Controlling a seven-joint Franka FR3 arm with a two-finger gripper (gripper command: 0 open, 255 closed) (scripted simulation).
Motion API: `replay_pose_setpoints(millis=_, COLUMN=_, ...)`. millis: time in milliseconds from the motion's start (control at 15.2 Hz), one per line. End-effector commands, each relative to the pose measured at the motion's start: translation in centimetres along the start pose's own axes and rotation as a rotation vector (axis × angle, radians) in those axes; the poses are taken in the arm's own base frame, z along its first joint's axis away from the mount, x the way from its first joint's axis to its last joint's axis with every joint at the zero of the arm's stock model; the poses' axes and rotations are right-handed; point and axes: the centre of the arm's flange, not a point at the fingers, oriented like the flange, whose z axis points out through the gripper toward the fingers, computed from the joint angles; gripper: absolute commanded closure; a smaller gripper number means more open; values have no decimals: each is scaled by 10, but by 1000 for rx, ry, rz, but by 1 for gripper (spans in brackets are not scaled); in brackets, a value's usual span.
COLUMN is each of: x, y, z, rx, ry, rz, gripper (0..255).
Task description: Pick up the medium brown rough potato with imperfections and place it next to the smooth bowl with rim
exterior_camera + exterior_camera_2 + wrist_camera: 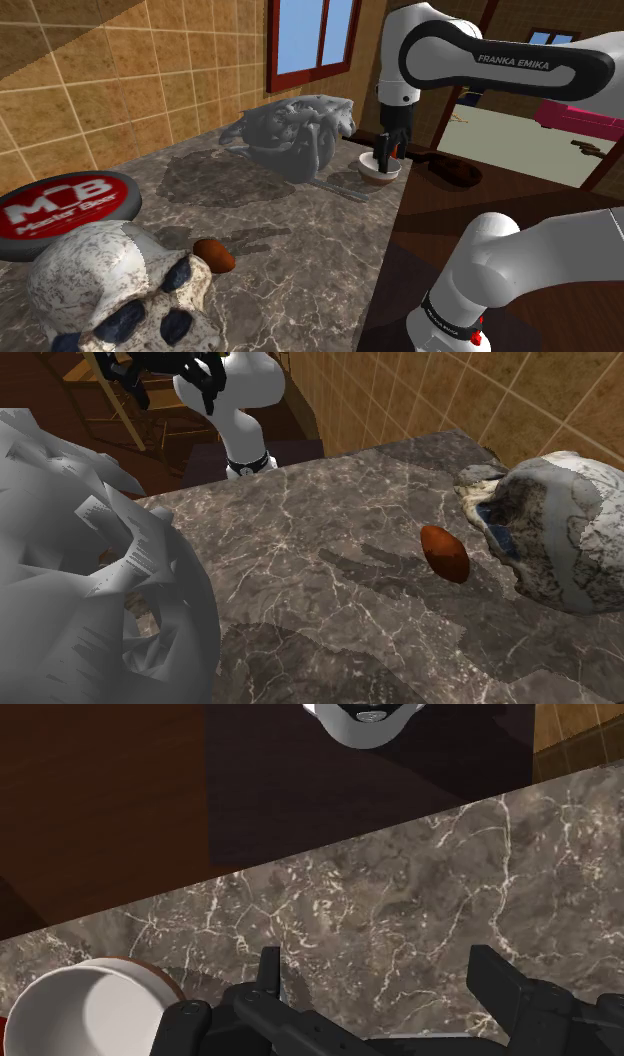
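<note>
1. Over the worktop, near its edge, the hand hangs with fingers wide apart and holds nothing; bare marble shows between them.
2. The bowl stands close beside it, with free space around for the drop.
3. The potato lies well apart, by the skull. The pick looks unstarted.

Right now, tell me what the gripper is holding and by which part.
Nothing is held. The gripper is open over the bare marble counter, by the bowl; the potato lies apart, beside the skull.
</note>
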Motion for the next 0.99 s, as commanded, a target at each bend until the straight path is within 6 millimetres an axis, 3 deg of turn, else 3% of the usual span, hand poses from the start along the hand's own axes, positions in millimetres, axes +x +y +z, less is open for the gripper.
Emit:
replay_pose_setpoints(millis=0, x=0, y=0, z=0, rx=0, ry=0, rz=0, gripper=0)
replay_pose_setpoints(millis=924, x=57, y=-157, z=35, rx=82, ry=43, rz=0, gripper=0)
